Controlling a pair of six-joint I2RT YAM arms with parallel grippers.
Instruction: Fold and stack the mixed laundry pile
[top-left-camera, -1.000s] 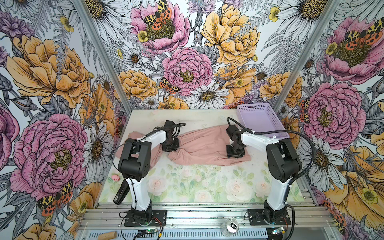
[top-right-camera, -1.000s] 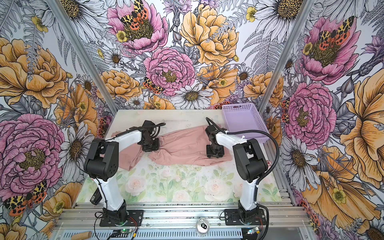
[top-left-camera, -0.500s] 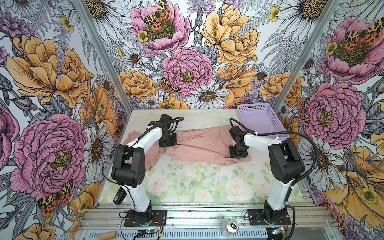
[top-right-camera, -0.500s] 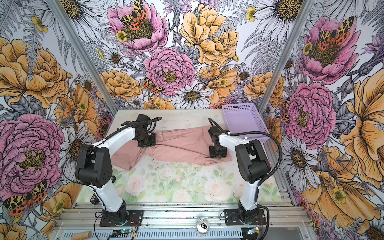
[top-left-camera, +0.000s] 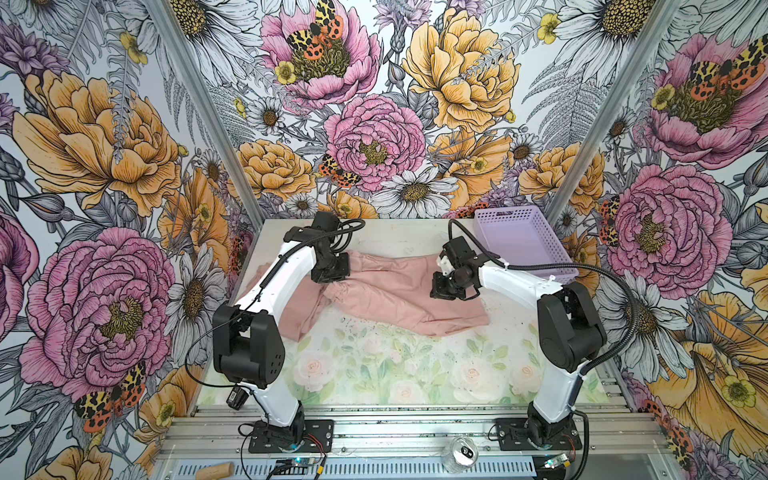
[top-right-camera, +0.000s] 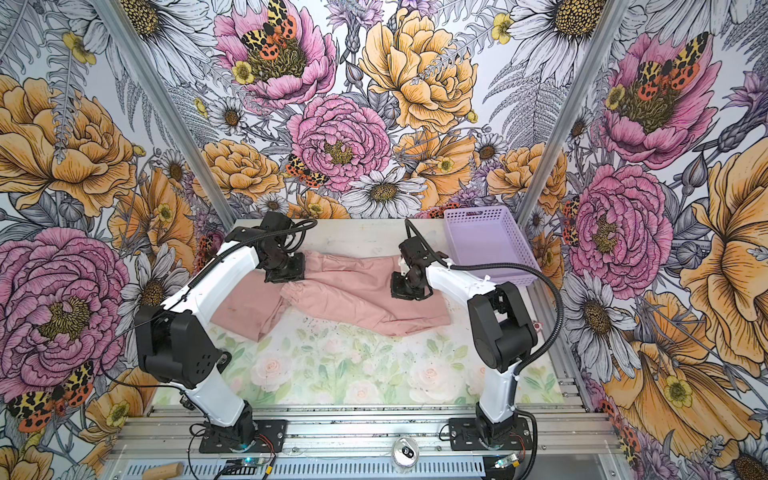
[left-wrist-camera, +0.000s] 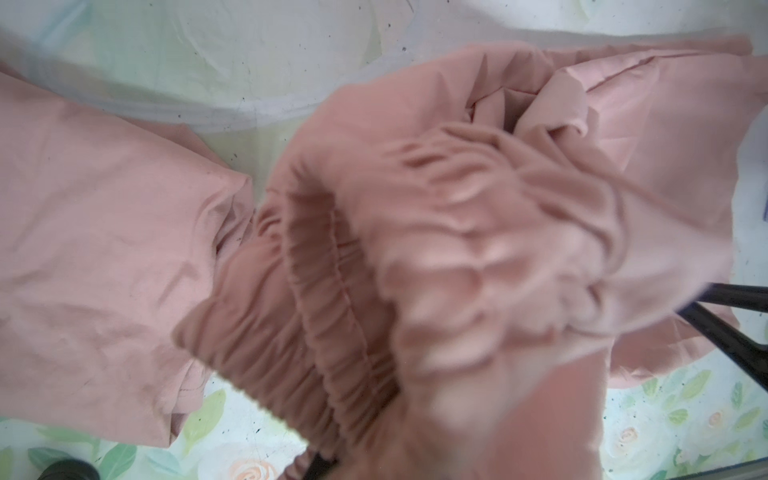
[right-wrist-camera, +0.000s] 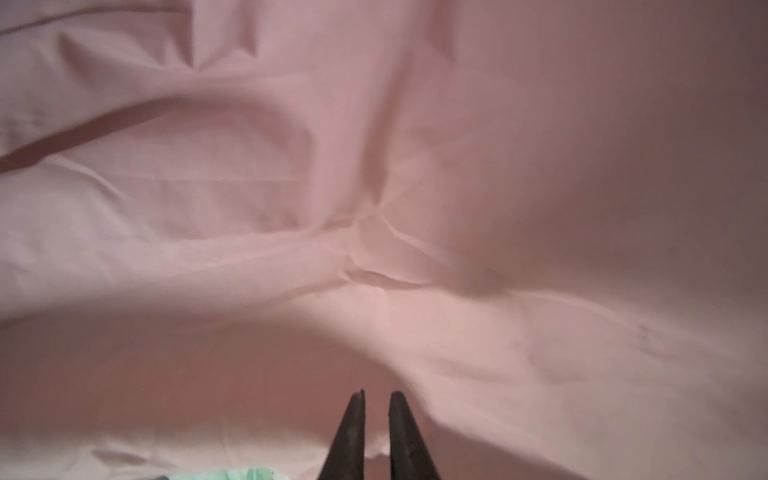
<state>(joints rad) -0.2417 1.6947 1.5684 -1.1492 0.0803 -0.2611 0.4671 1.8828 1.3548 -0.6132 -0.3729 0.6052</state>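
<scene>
The pink elastic-waist shorts (top-left-camera: 395, 291) (top-right-camera: 353, 291) lie stretched across the back half of the table. My left gripper (top-left-camera: 332, 276) (top-right-camera: 286, 274) is shut on their gathered waistband (left-wrist-camera: 332, 291), and the cloth drapes over its fingers and hides them. My right gripper (top-left-camera: 444, 291) (top-right-camera: 405, 291) presses down on the right part of the shorts (right-wrist-camera: 374, 208). In the right wrist view its fingertips (right-wrist-camera: 377, 399) stand close together with the pink cloth beyond them. A second pink garment (top-left-camera: 301, 307) (top-right-camera: 245, 307) (left-wrist-camera: 104, 249) lies crumpled under my left arm; no print shows on it.
A lavender perforated basket (top-left-camera: 515, 237) (top-right-camera: 486, 241) stands empty at the back right corner, just behind my right arm. The floral mat (top-left-camera: 395, 365) covers the table's front half. A can (top-left-camera: 461, 451) sits on the front rail.
The right gripper's jaws have closed and it has shifted left. The left gripper has pulled the waistband a little toward the back, and its arm has straightened.
</scene>
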